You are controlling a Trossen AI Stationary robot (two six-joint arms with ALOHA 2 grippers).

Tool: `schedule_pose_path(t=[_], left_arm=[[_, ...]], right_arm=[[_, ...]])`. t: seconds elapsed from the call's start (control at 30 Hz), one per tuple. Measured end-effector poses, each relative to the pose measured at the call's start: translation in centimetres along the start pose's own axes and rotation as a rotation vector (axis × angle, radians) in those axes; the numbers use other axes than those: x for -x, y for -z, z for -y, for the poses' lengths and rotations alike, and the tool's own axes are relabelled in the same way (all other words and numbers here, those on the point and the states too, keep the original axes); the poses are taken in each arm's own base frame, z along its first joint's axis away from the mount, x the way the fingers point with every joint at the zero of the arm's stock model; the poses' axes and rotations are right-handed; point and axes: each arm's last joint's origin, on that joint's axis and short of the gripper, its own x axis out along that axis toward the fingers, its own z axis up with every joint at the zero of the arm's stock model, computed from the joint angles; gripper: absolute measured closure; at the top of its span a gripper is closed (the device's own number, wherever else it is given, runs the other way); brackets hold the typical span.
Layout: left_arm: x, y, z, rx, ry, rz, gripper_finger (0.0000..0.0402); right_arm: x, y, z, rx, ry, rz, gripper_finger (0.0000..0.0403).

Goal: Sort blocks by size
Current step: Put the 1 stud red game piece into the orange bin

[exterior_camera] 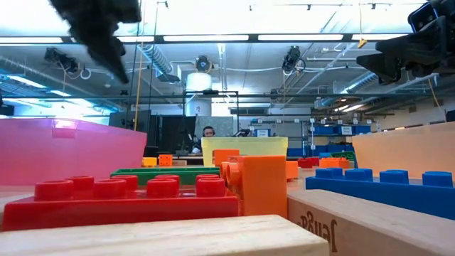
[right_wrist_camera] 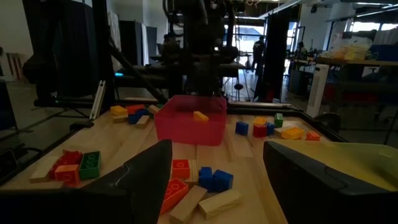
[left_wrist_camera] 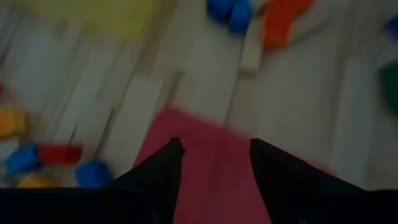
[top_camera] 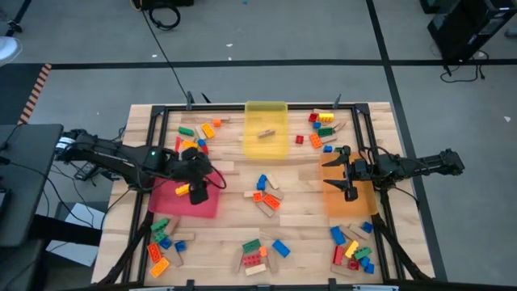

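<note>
High view, left to right: the left gripper (top_camera: 196, 192) hangs over the red tray (top_camera: 174, 200) with its fingers parted around nothing, a yellow brick (top_camera: 182, 190) lying in that tray just beside it. Studded plastic and plain wooden blocks (top_camera: 267, 199) sit in loose heaps near the wooden table (top_camera: 226, 222) edges and at its centre, with bare planks between them; the yellow tray (top_camera: 266, 129) at the far edge holds one tan wooden block (top_camera: 266, 134). Over the orange tray (top_camera: 349, 190) the right gripper (top_camera: 347, 173) hovers with its jaws wide and empty.
</note>
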Motion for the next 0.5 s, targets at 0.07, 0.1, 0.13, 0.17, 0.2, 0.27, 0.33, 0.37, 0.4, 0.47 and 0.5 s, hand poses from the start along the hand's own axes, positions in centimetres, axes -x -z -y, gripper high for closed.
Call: schedule_pose_path(t=[0.07,0.1,0.13,0.17,0.2,0.27,0.33,0.37,0.4,0.47,0.5], left_arm=[[0.0,-0.8,0.3,0.013,0.019,0.087,0.0204],[0.1,-1.2,0.4,0.008,0.02,0.127,0.0204],[0.1,-1.5,0.5,0.013,0.019,0.166,0.0204],[0.2,-1.9,0.6,0.015,0.014,0.205,0.0204],[0.1,-2.2,0.7,0.017,0.006,0.237,0.0204],[0.0,-2.8,0.8,0.038,-0.018,0.299,0.0204],[-0.3,-3.3,0.8,0.06,-0.04,0.339,0.0204],[-0.5,-3.6,0.7,0.07,-0.046,0.353,0.0204],[-0.8,-3.8,0.6,0.08,-0.051,0.362,0.0204],[-1.5,-4.2,0.4,0.095,-0.065,0.366,0.0204],[-1.8,-4.4,0.4,0.104,-0.071,0.373,0.0204]], right_arm=[[0.0,0.0,0.0,0.0,0.0,0.0,0.0134],[0.0,0.0,0.0,0.0,0.0,0.0,0.0133],[0.0,0.0,0.0,0.0,0.0,0.0,0.0132],[0.0,0.0,0.0,0.0,0.0,0.0,0.0132],[0.0,0.0,0.0,0.0,0.0,0.0,0.0131],[0.0,0.0,0.0,0.0,0.0,0.002,0.0131],[0.0,-0.1,0.0,-0.001,0.0,0.007,0.0132],[0.0,-0.1,0.0,-0.001,0.0,0.009,0.0133],[0.0,-0.1,0.0,-0.001,0.0,0.01,0.0134],[0.0,-0.1,0.0,-0.001,0.0,0.009,0.0135],[0.0,-0.1,0.0,-0.001,0.0,0.009,0.0134]])
